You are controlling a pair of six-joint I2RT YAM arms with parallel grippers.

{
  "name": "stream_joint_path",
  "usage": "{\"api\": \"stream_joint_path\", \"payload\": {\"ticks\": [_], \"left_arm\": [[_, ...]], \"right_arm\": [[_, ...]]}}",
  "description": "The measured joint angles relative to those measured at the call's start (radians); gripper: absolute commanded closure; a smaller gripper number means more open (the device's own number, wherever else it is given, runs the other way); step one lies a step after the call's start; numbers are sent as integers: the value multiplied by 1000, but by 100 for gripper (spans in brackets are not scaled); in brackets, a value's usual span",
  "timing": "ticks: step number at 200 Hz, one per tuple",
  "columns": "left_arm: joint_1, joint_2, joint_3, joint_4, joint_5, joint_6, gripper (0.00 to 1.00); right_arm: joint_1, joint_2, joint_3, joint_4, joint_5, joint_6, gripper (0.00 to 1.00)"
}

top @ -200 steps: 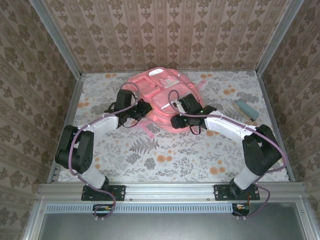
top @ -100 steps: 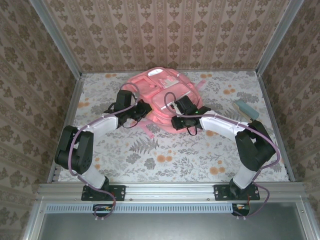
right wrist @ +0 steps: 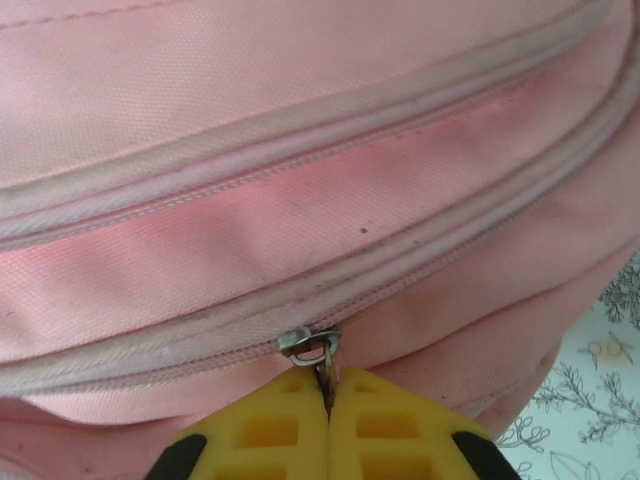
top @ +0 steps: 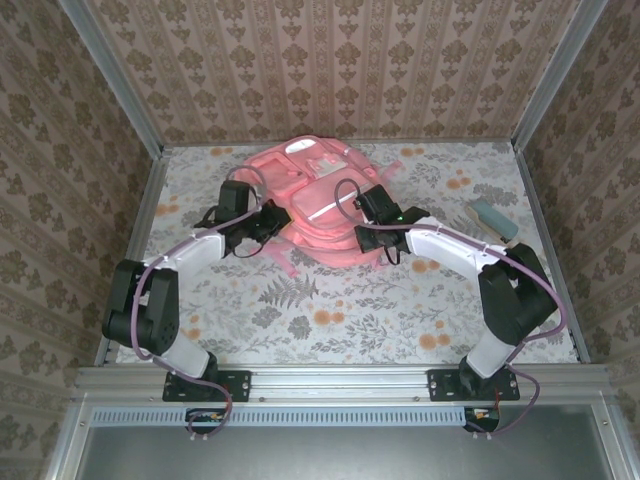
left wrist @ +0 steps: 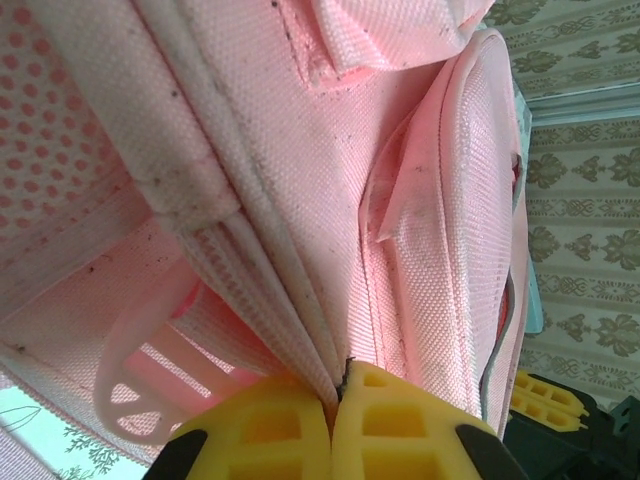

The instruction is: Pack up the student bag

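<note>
Two tools: we see both together now. The left tool (left wrist: 335, 388) pinches a seam fold of the student bag (top: 320, 195), and the right tool (right wrist: 328, 388) is clamped on the zip pull (right wrist: 310, 345).
Change: within the last second the right tool's jaws have gone from partly apart to closed on the pull. The left arm has drawn towards its own side, and the bag's edge has shifted with it.
Meaning: we judge the bag braced and the zip, which looks closed, ready to be drawn open. Packing proper is not yet begun.
Bag: lies front-up at the far middle of the desk (top: 300, 320).
Waiting item: a teal block (top: 490, 218) lies on the desk, well apart to the right.
Left arm: elbow folded low, forearm reaching to the bag's left side.
Right arm: elbow bent at the right, forearm sweeping across to the bag's near right edge.
</note>
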Motion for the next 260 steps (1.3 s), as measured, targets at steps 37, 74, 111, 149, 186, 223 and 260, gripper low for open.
{"api": "stream_joint_path", "payload": {"ticks": [37,74,111,149,186,223,260], "left_arm": [[32,0,0,-28,-8,29,87],[88,0,24,-72,-30,93,63],[160,-24,42,-135,-103,122,33],[185,-215,-51,-189,-176,105,29],[178,-383,-236,-150,-134,-14,34],[134,-451,-327,-122,-91,-138,44],[95,-454,-329,-44,-82,-210,53]], "right_arm": [[1,-9,0,5,-138,2,100],[25,-13,0,36,-284,58,100],[89,-5,1,118,-414,168,100],[155,95,67,161,-476,248,100],[188,168,141,195,-507,290,100],[195,196,173,204,-523,311,100],[198,205,177,204,-529,315,100]]}}
